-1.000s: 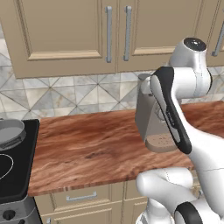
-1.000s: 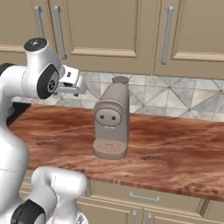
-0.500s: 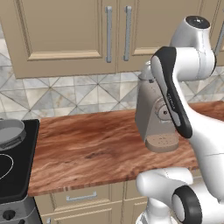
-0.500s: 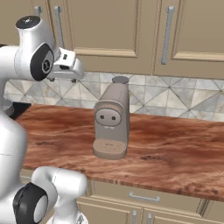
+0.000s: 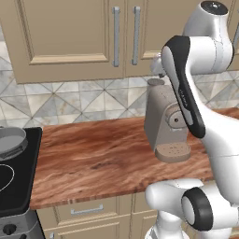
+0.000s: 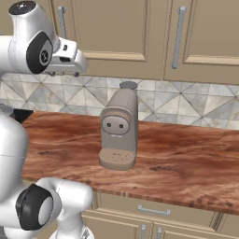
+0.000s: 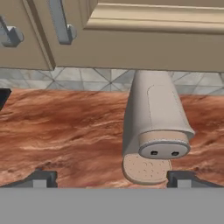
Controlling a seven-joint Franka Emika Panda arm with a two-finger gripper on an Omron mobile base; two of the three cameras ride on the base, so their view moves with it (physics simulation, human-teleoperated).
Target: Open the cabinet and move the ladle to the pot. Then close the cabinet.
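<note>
The kitchen has a backsplash of grey and beige tiles with triangle patterns, and under it a long counter of reddish-brown wood grain. Below the counter there are low tan drawers with short silver handles.

Above the backsplash hangs the cabinet, tan with panelled doors. Both doors are closed, and its 2 long silver bar handles stand upright, one beside the other at the middle seam. In the hand view the lower ends of these handles appear at the top left, with the lower edge of the cabinet across the top.

On the counter stands a tall grey-beige coffee machine, close to the backsplash. In the right base view the coffee machine is near the middle of the counter, and in the hand view the coffee machine is just in front of me and a little to the right.

At the left end of the counter there is a black stove, and on it sits the pot, round, shallow and of grey metal, cut by the picture edge. It is well apart from the coffee machine.

My hand is raised in front of the cabinet, near the level of its lower edge, and it looks down over the counter. My 2 dark fingertips stand wide apart, and my hand is released with nothing between them. In the right base view my hand is at the upper left, before the cabinet.
</note>
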